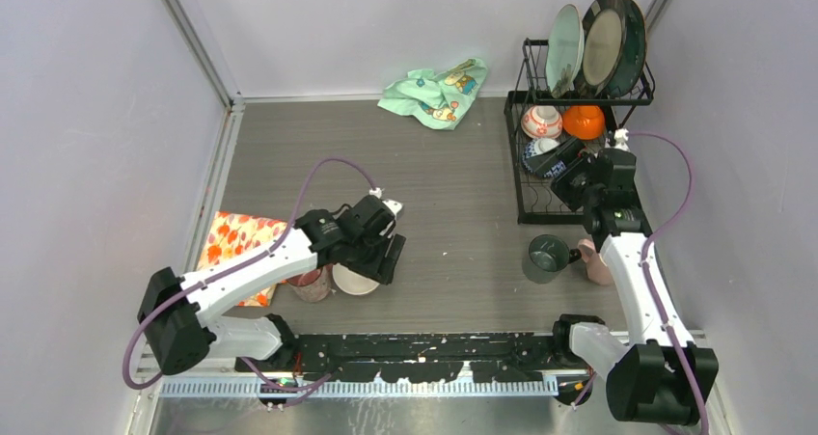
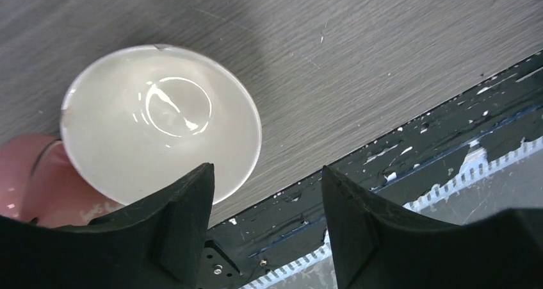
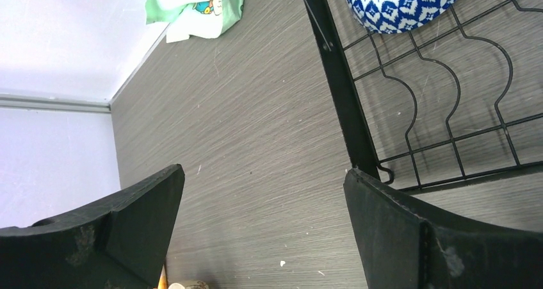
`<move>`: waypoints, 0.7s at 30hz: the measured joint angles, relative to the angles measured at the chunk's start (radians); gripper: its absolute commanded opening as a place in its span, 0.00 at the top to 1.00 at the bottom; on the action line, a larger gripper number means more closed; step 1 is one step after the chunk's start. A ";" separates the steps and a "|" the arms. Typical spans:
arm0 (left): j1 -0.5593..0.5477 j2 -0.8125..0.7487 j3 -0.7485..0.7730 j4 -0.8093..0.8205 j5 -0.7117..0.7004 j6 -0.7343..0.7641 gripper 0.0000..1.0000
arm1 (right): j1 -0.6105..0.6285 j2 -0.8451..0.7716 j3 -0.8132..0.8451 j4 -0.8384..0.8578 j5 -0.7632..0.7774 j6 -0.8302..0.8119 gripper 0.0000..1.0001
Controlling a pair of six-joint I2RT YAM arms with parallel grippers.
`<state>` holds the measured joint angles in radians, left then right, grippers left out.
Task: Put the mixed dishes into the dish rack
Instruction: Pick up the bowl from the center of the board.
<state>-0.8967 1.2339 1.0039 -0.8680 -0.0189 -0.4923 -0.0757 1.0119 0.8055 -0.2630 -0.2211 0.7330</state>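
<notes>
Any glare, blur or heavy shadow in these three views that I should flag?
Left wrist: bright reflections sit inside the white bowl, and a soft shadow crosses the table above it. Right wrist: table grain and dish rack wires are crisp; the right pincer fingers read as near-black shapes. Top external: even light, faint shadows, no obvious blur.

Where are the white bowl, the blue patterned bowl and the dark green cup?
white bowl [image 2: 160, 132], left wrist view, inner base.
blue patterned bowl [image 3: 400, 4], right wrist view, outer wall.
dark green cup [image 1: 547, 256], top view, open mouth.

arms [image 1: 256, 271]: white links, black joints | cables [image 1: 338, 160]: purple | pincer fingers [image 2: 182, 225]: matte black
</notes>
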 measured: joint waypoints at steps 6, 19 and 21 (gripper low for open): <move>-0.006 0.032 -0.064 0.072 0.012 -0.021 0.40 | 0.000 -0.061 -0.023 -0.011 -0.021 0.027 0.00; -0.048 0.101 -0.108 0.159 -0.063 -0.023 0.54 | 0.000 -0.090 -0.064 0.018 -0.114 0.085 0.00; -0.058 0.113 -0.113 0.164 -0.078 -0.022 0.57 | 0.000 -0.092 -0.088 0.048 -0.126 0.103 0.00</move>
<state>-0.9543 1.3468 0.8906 -0.7036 -0.0967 -0.5144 -0.0757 0.9203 0.7177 -0.2146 -0.3473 0.8360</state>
